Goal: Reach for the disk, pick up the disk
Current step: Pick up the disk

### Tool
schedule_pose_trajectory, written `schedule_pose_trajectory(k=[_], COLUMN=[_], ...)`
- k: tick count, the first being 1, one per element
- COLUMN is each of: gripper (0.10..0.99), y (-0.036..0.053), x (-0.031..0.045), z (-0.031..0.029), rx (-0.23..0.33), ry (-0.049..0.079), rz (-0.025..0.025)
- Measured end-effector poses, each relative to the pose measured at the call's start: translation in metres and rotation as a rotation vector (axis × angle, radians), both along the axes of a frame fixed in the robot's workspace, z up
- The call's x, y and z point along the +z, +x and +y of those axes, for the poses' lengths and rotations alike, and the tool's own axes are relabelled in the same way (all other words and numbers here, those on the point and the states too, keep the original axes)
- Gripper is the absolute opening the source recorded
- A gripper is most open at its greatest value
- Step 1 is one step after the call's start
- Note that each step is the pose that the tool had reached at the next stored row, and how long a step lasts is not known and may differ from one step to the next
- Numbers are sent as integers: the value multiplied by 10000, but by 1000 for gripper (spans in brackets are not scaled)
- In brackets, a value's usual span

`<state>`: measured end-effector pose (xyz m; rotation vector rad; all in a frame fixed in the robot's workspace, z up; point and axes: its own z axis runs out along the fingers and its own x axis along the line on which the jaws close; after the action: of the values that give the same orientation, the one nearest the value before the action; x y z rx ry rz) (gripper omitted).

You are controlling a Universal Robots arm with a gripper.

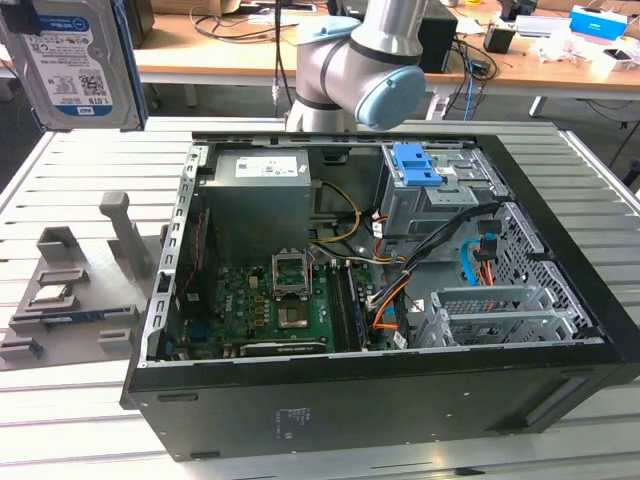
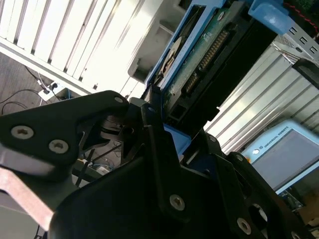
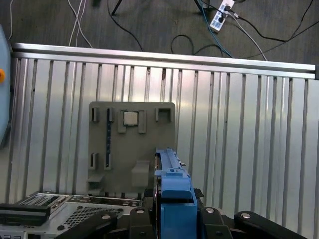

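Note:
The disk (image 1: 70, 60), silver-grey with a white-and-blue barcode label, hangs high at the exterior view's upper left, above the slatted table. In the second wrist view its green circuit-board side and blue side bracket (image 2: 199, 64) run out from my black gripper (image 2: 179, 142). In the first wrist view the blue bracket edge (image 3: 172, 194) stands clamped between the two fingers of my gripper (image 3: 172, 216), which is shut on the disk. Far below it lies the grey fixture plate (image 3: 132, 144).
An open black computer case (image 1: 400, 400) takes up the table's middle, with a blue latch on a grey cage (image 1: 417, 165) inside. The fixture plate (image 1: 70, 290) holds a small silver chip (image 1: 50, 295). The arm's elbow (image 1: 360, 60) is behind the case. Cables lie on the floor (image 3: 219, 17).

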<state>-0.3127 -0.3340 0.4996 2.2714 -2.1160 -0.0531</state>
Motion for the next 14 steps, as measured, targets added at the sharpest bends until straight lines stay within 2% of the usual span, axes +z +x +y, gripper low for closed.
schedule_pose_trajectory(k=[2,8,14], gripper=[369,369,369], y=[104,284,597], x=[0,0,0], z=[0,0,0], rx=[0,-1,0], ry=[-1,-3,-11], rz=[1,3,9])
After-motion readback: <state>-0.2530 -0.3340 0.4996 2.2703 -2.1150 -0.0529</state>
